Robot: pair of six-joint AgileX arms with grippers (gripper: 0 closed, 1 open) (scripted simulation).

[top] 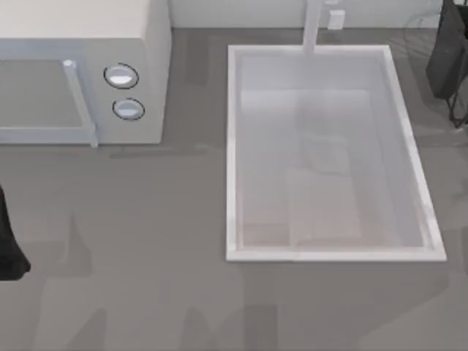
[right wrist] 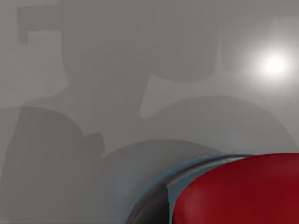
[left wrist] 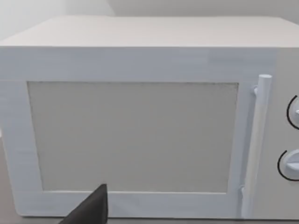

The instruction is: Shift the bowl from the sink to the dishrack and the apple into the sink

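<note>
Apple (right wrist: 243, 191): red, close under the right wrist camera, against a blue bowl (right wrist: 154, 193) edge; grey surface beyond lies open. Sink (top: 234, 146): white rim, faucet (top: 313, 29) at far edge. Microwave (top: 146, 73): top view's left. Left arm (top: 9, 241) at left edge, right arm (top: 447, 51) at right edge; finger spread cannot be told.

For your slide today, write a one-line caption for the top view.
White sink with faucet beside a two-knob microwave on a grey table.

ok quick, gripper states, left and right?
Left gripper: at the table's left edge, facing the microwave; cannot be told.
Right gripper: at the far right edge; cannot be told.
</note>
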